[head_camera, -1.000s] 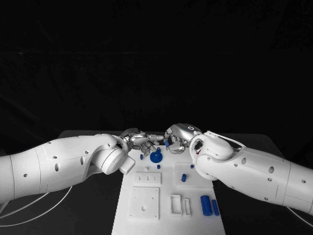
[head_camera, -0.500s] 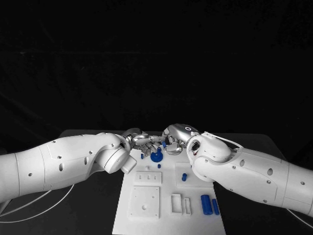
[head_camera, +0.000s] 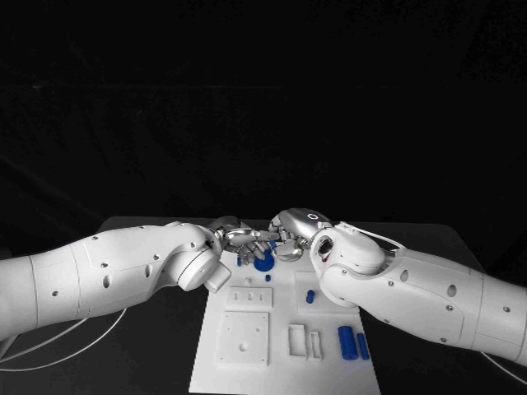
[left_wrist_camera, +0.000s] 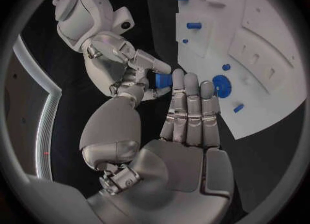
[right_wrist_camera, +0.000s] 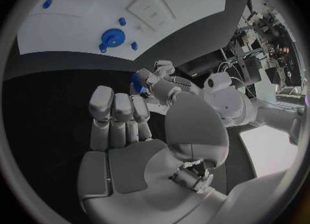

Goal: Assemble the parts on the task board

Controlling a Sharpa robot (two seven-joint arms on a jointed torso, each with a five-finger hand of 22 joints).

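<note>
A black bench point(head_camera: 454, 247) carried the white task board point(head_camera: 282, 329), where a blue gear point(head_camera: 263, 263) stood seated while two blue cylinders point(head_camera: 352, 344) lay loose near its front edge, so assembly seemed partly done. Above the board's far end, both robot hands met: the left robot hand point(left_wrist_camera: 184, 126) held its fingers straight and together, touching a small blue part point(left_wrist_camera: 163, 80) pinched by the right robot hand point(left_wrist_camera: 132, 74).

Counter point(head_camera: 156, 329): black, flat surface, its far edge visible behind the arms. Lying directly on it, at the middle: one white task board point(head_camera: 234, 374), a long plate running from the near edge toward the far side. Also on it, at the near left: pale cables point(head_camera: 50, 350), looping.
</note>
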